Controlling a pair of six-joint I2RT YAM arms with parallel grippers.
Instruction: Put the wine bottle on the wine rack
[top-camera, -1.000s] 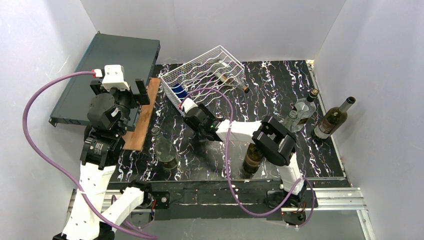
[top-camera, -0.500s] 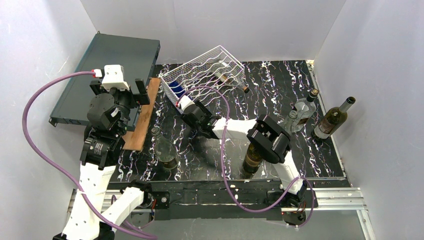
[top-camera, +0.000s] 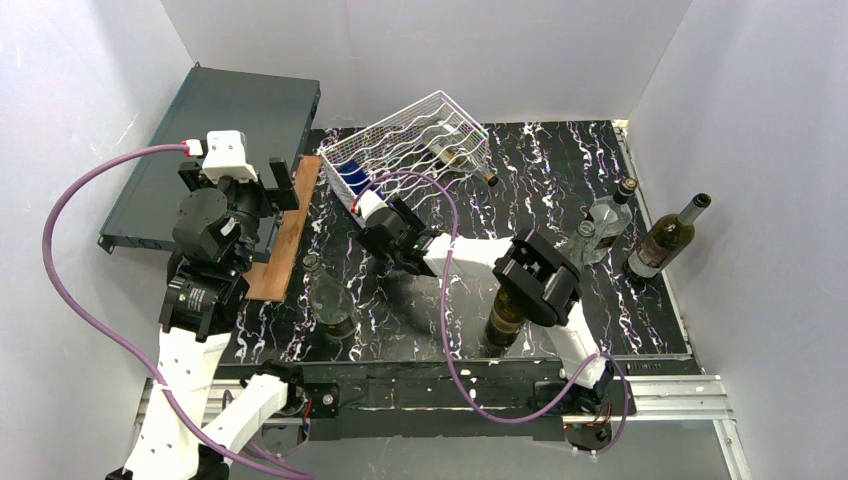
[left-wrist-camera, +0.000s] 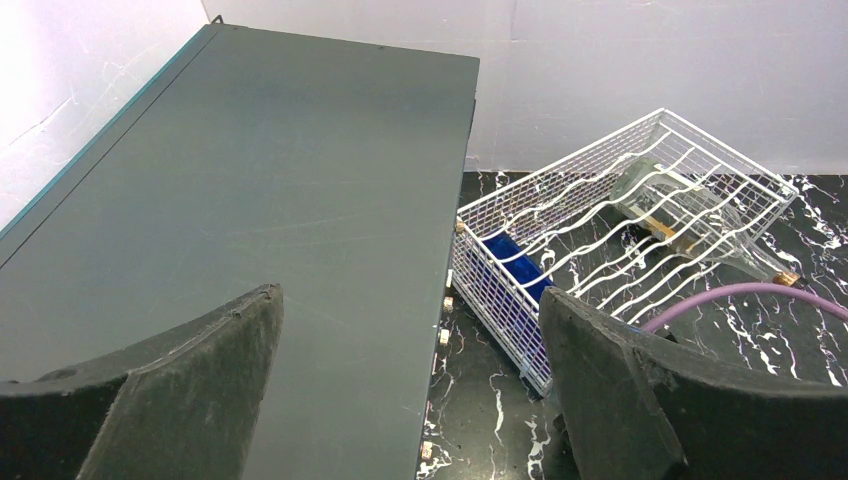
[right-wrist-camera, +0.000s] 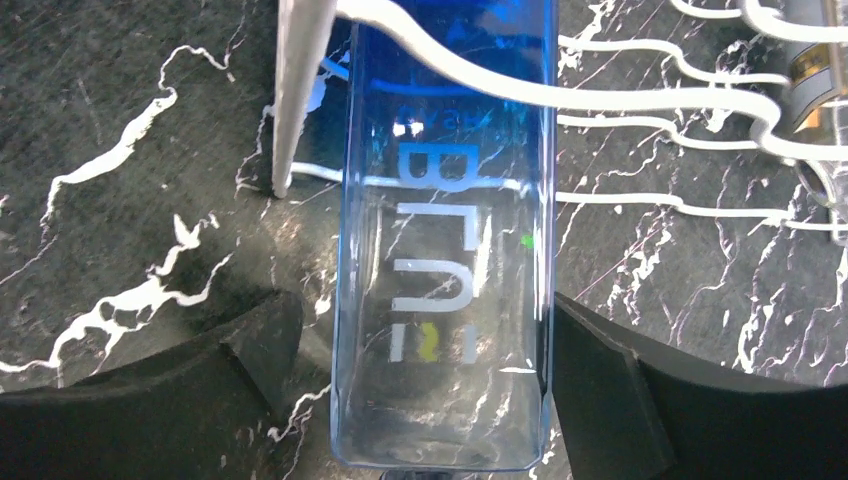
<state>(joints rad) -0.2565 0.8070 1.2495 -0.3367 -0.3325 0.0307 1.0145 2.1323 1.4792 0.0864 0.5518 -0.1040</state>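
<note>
The white wire wine rack (top-camera: 420, 140) lies tilted at the back of the black marble mat; it also shows in the left wrist view (left-wrist-camera: 620, 210) and the right wrist view (right-wrist-camera: 640, 100). A blue square glass bottle (right-wrist-camera: 445, 250) lies partly inside the rack's near left end (top-camera: 352, 182). My right gripper (right-wrist-camera: 422, 305) straddles the bottle's base. Its right finger touches the glass and its left finger stands a little apart, so it is open. A clear bottle (top-camera: 455, 155) lies in the rack. My left gripper (left-wrist-camera: 410, 300) is open and empty above the grey box edge (top-camera: 237, 180).
A flat dark grey box (top-camera: 225, 140) sits at the back left, with a wooden board (top-camera: 285, 235) beside it. A green bottle (top-camera: 330, 300) and a brown bottle (top-camera: 505, 315) stand near the front. Two clear bottles (top-camera: 605, 220) and a dark wine bottle (top-camera: 665, 240) stand at the right.
My right gripper has moved slightly left towards the rack, and the blue bottle has gone further in. The left arm has not moved.
</note>
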